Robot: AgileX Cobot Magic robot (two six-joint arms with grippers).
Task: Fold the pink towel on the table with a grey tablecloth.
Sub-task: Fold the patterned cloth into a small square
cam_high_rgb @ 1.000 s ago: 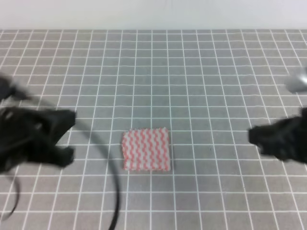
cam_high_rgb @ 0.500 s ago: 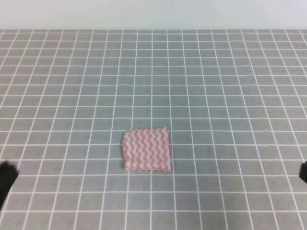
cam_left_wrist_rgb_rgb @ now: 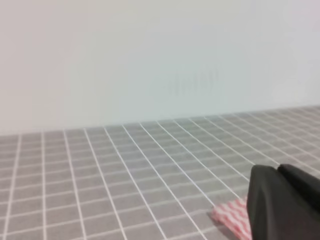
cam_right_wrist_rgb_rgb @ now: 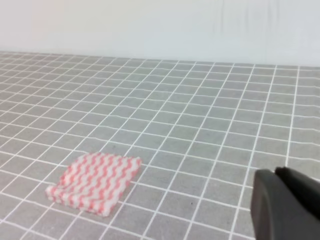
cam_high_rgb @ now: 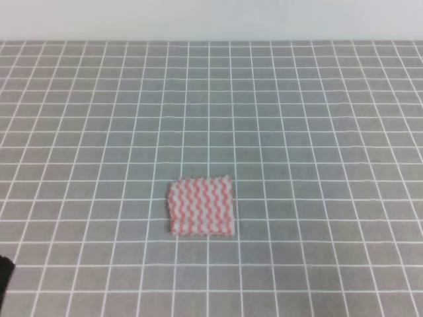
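The pink towel (cam_high_rgb: 201, 206) lies folded into a small, thick rectangle on the table with a grey tablecloth (cam_high_rgb: 297, 119), in the lower middle of the exterior view. Neither gripper touches it. In the left wrist view my left gripper (cam_left_wrist_rgb_rgb: 277, 170) is a dark shape at the lower right, its two fingers pressed together, with a corner of the pink towel (cam_left_wrist_rgb_rgb: 231, 217) just left of it. In the right wrist view my right gripper (cam_right_wrist_rgb_rgb: 275, 172) sits at the lower right, fingers together and holding nothing. The pink towel (cam_right_wrist_rgb_rgb: 95, 182) lies well to its left.
A small dark piece of the left arm (cam_high_rgb: 3, 267) shows at the exterior view's left edge. The gridded cloth (cam_right_wrist_rgb_rgb: 200, 100) runs back to a plain pale wall (cam_left_wrist_rgb_rgb: 150, 60).
Both arms have pulled back out of the exterior view, left arm to the lower left, right arm to the lower right. The folded towel has stayed where it was.
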